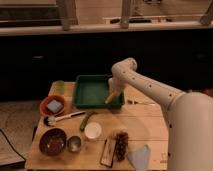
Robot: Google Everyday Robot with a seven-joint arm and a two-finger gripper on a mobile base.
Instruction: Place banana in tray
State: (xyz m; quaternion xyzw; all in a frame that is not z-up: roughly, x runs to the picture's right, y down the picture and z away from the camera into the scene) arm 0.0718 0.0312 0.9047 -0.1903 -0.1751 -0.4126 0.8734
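Though clenched on the banana (110, 98), hovers with the gripper (114, 91) over the tray (90, 92) wall just beneath. Risks bouncing it outside if released here.

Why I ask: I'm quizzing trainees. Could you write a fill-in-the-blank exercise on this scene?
1. The gripper is over the ___ tray.
2. The yellow fruit at the gripper is the ___.
3. The blue block lies in the ___ bowl.

Missing words: green; banana; orange.
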